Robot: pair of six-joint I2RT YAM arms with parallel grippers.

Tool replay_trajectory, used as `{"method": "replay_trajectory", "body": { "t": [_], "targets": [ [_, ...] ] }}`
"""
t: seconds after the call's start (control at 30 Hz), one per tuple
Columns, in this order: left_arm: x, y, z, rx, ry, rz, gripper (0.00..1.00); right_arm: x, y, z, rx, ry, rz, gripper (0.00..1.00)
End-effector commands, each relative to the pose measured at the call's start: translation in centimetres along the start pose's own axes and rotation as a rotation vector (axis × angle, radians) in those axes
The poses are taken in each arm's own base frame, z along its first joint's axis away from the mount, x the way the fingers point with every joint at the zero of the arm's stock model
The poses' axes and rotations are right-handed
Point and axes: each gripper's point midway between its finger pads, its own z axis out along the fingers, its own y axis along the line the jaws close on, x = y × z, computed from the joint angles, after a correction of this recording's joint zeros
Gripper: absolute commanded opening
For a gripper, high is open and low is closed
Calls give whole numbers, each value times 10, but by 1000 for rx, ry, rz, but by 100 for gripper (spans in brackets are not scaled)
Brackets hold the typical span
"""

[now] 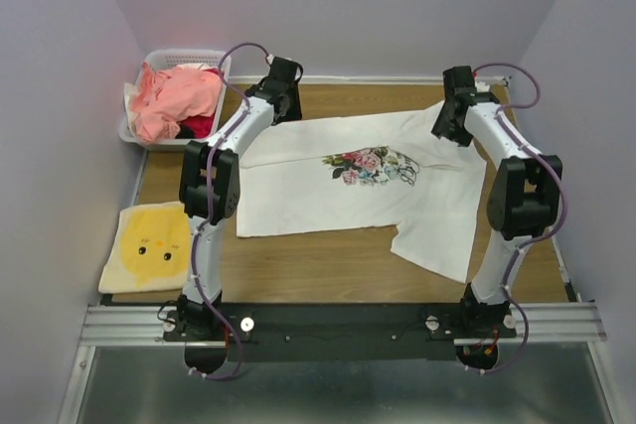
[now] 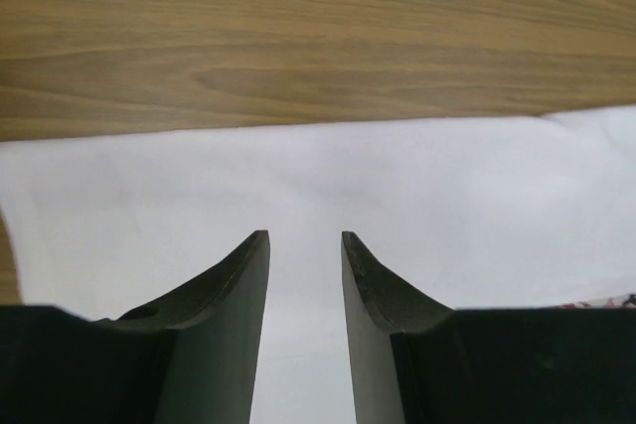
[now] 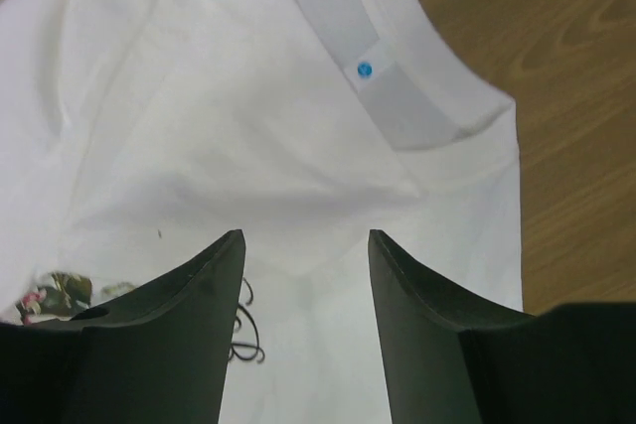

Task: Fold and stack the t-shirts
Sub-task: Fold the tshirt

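A white t-shirt (image 1: 328, 196) with a floral print (image 1: 370, 167) lies partly folded on the wooden table, collar toward the right. My left gripper (image 1: 285, 96) hovers over its far left hem, open and empty; in the left wrist view (image 2: 304, 237) the white cloth (image 2: 298, 176) lies under the fingers. My right gripper (image 1: 452, 124) hovers over the collar end, open and empty; the right wrist view (image 3: 306, 235) shows the collar and label (image 3: 366, 67). Salmon-pink (image 1: 174, 96) and red (image 1: 202, 126) t-shirts are piled in the basket.
A white lattice basket (image 1: 189, 55) stands at the back left corner. A folded yellow cloth with a face print (image 1: 149, 245) lies at the near left. Bare wood (image 1: 328, 275) shows along the near edge, in front of the shirt.
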Motion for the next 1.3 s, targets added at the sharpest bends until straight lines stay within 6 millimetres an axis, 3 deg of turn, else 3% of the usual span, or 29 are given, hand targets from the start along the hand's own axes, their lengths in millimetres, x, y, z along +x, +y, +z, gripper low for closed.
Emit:
{"method": "replay_trajectory", "body": {
  "t": [0.0,0.03,0.13,0.17,0.37,0.63,0.9,1.0,1.13,1.27],
  "targets": [
    [11,-49,-12,188,15,27,43,43,15,-18,-166,68,17,61],
    [17,-66,-14,257,36,31,43,58,14,-15,-182,88,13,61],
    [26,-87,-14,320,58,40,43,69,18,-22,-248,89,26,61],
    [25,-92,-15,332,53,42,43,81,16,-19,-249,113,20,61],
    [35,-115,-13,391,80,49,43,88,21,-9,-275,104,32,61],
    [46,-118,-8,401,110,44,42,73,35,18,-264,61,32,59],
    [47,-113,-9,377,109,48,42,80,41,37,-243,92,36,56],
    [48,-114,-9,384,110,48,42,75,40,38,-229,75,37,51],
    [49,-116,-8,395,115,52,41,63,41,37,-220,46,53,29],
    [47,-118,-9,402,110,54,40,46,45,26,-242,6,67,17]
  ]
}}
